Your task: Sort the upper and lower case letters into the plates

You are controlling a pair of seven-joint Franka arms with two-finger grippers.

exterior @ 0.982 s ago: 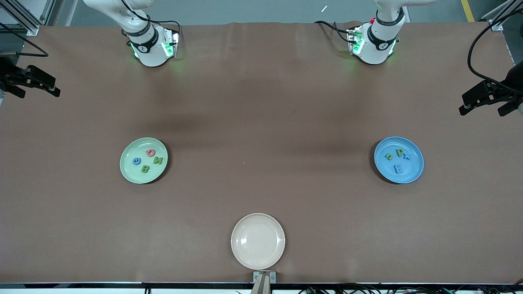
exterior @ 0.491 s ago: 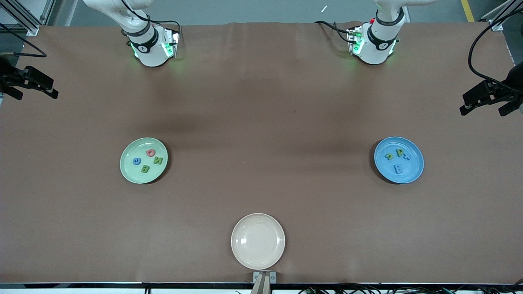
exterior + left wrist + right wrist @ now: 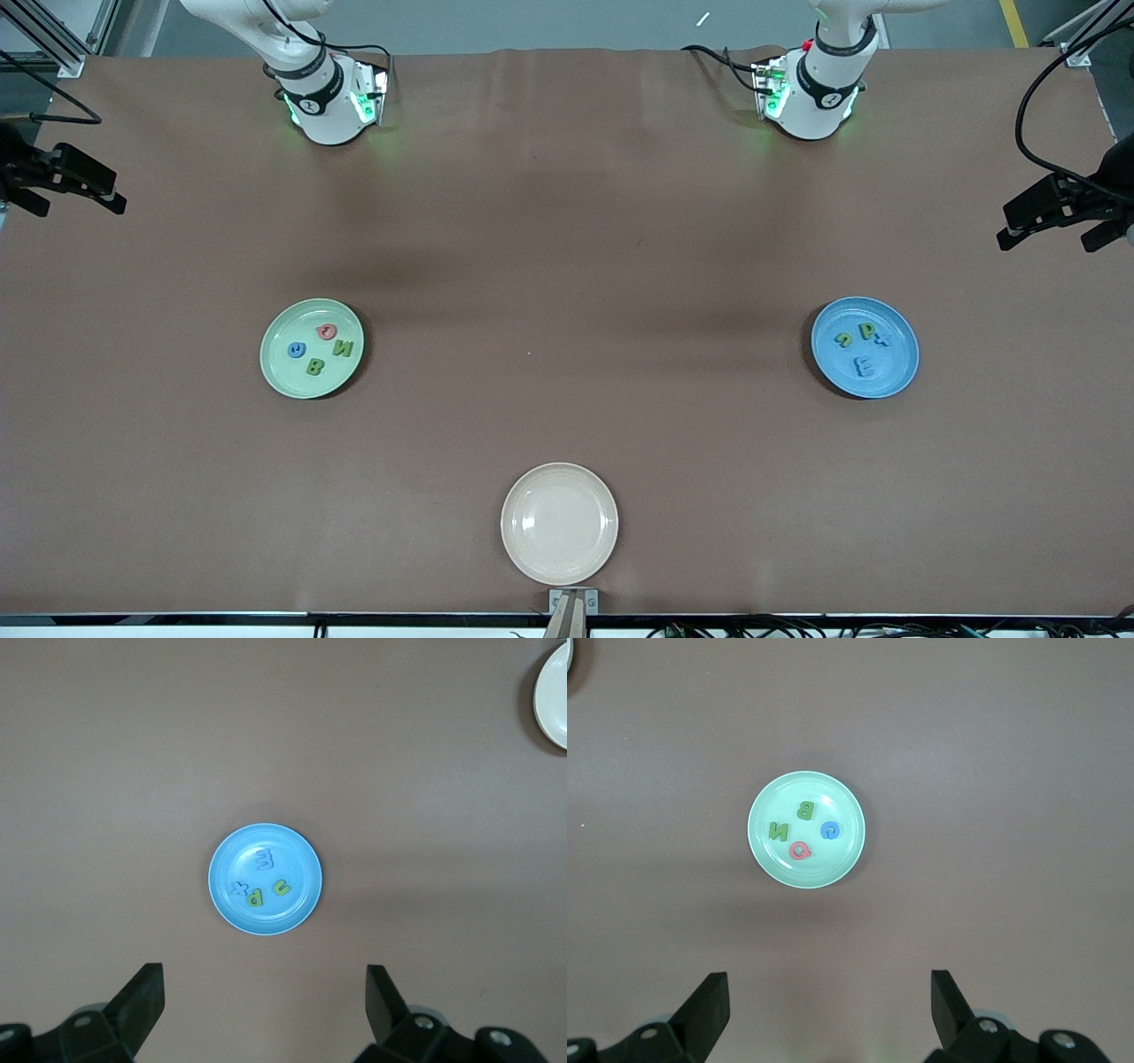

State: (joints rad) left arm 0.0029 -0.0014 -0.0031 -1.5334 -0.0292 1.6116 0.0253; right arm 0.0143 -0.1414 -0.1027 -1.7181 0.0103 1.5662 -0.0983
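The mint green plate (image 3: 282, 377) lies toward the right arm's end of the table. It holds a pink-red letter (image 3: 326, 332), a green N (image 3: 345, 348), a blue letter (image 3: 296, 351) and a green B (image 3: 314, 366). The blue plate (image 3: 897, 372) lies toward the left arm's end. In it are a small green letter (image 3: 845, 338), a green P (image 3: 867, 330), a blue letter (image 3: 882, 340) and a blue E (image 3: 865, 366). My right gripper (image 3: 828, 976) hangs open high over bare table beside the mint plate (image 3: 833, 866). My left gripper (image 3: 266, 973) hangs open high beside the blue plate (image 3: 232, 861). Neither holds anything.
A cream-beige plate (image 3: 559, 523) with nothing in it sits at the table's edge nearest the front camera, midway between the two ends. Both robot bases (image 3: 323, 102) (image 3: 811, 97) stand along the edge farthest from that camera. Brown cloth covers the table.
Plates and letters have not moved. Dark hardware at the front view's edge on the right arm's end shifted slightly outward.
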